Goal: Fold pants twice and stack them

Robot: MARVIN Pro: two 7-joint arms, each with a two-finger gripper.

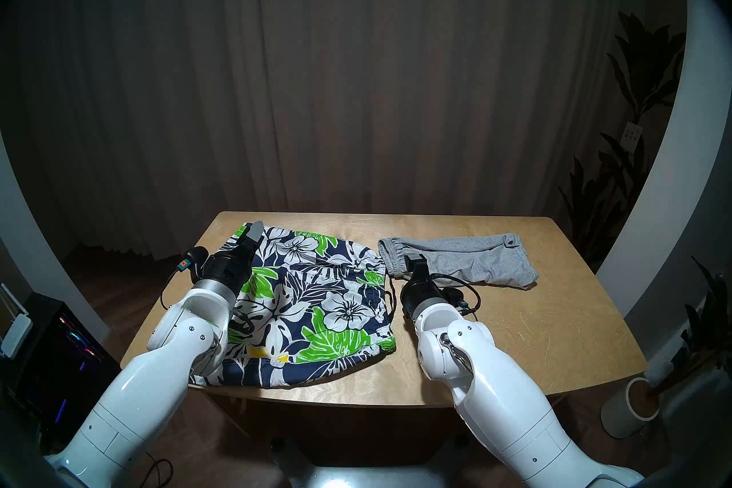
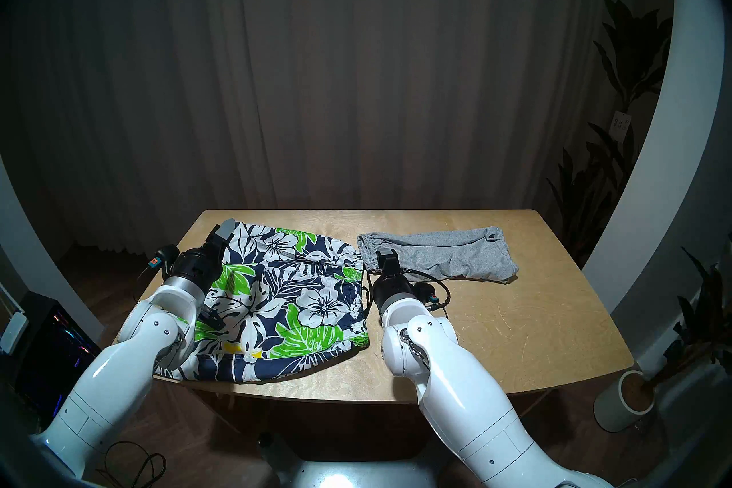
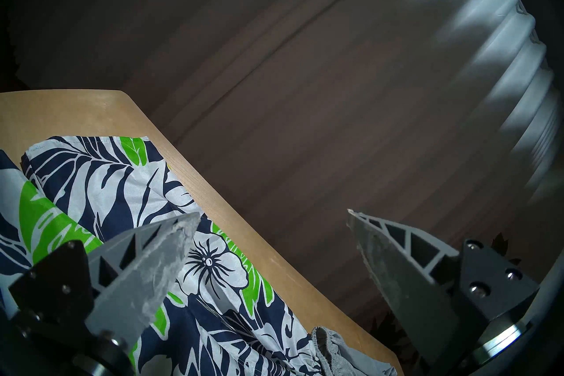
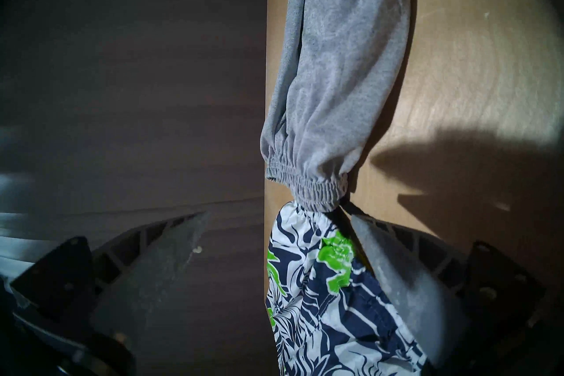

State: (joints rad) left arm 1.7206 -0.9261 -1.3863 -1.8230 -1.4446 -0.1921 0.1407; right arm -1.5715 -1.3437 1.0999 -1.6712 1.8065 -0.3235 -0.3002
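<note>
Dark pleated curtains hang behind a pale plywood tabletop [image 1: 495, 336] with rounded corners in the head views, where the slick navy floral shorts [image 1: 317, 301] lie spread on the left and the soft heather-grey shorts [image 1: 463, 257] lie folded in a strip at the back, right of centre. Left wrist view: left claw [image 3: 273, 218] spread wide and empty, ribbed grey fingers over the floral fabric's far edge. Right wrist view: right claw [image 4: 279, 218] also gaping, empty, by the grey pair's gathered elastic waistband [image 4: 308, 186], which touches the floral print.
</note>
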